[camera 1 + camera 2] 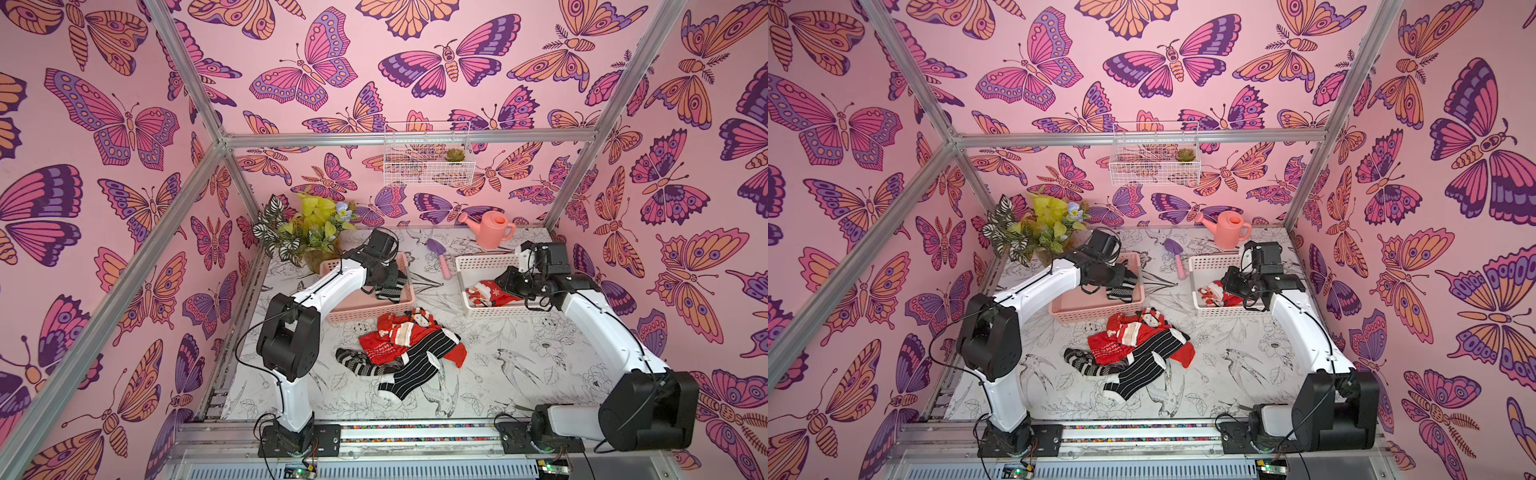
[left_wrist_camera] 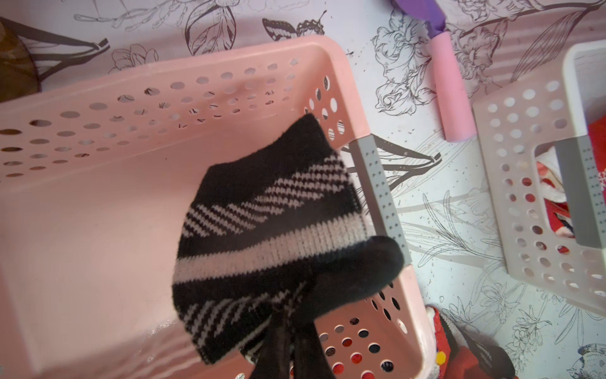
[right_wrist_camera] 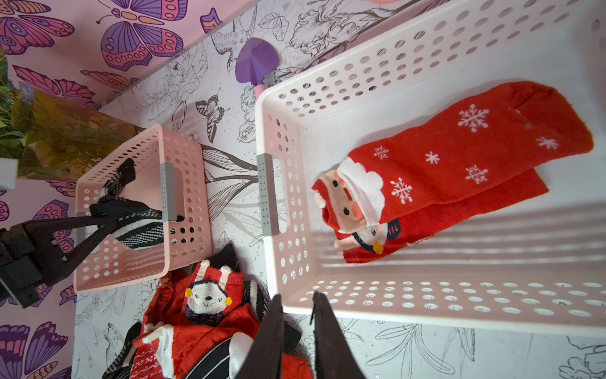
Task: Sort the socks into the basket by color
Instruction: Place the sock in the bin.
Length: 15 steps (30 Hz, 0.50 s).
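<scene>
We see the left gripper clamped on a black sock with white diagonal stripes and one broad white band. The sock hangs bunched inside the pink basket, close to the end wall with the grey handle. We cannot tell whether it touches the basket floor.

Two red socks lie flat in the white basket, one on top of the other. The upper one has white snowflakes and a Santa face at the cuff.

The right gripper hangs at the rim of that basket, its jaws a little apart with nothing between them.

The rest of the socks sit in a loose pile on the table, just in front of the pink basket. We make out red ones with white trim and black ones with thin white lines.

The table cover is white, printed with black line drawings of birds and flowers. Near the back stand a potted plant, a purple and pink trowel and a pink watering can.

The walls are pink with large butterflies. A white wire shelf on the back wall holds a small succulent.
</scene>
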Available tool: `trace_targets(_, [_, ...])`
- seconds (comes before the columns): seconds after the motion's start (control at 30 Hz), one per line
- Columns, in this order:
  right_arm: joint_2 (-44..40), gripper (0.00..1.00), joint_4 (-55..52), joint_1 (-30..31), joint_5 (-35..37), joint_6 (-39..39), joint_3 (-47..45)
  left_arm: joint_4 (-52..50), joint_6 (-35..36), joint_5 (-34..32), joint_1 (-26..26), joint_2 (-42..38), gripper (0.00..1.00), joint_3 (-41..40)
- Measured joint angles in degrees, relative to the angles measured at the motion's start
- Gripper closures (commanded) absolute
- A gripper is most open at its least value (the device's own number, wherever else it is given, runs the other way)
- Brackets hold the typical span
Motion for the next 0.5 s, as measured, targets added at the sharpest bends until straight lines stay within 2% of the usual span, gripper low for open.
trace_targets(0.33, [0.42, 0.8, 0.0, 0.0, 0.0, -0.02, 0.0, 1.6, -0.94, 1.07, 0.2, 1.57, 0.78, -0.2])
trace_targets(0.5, [0.52, 0.79, 0.0, 0.0, 0.02, -0.02, 0.0, 2.4, -1.09, 1.42, 0.5, 1.6, 0.73, -0.22])
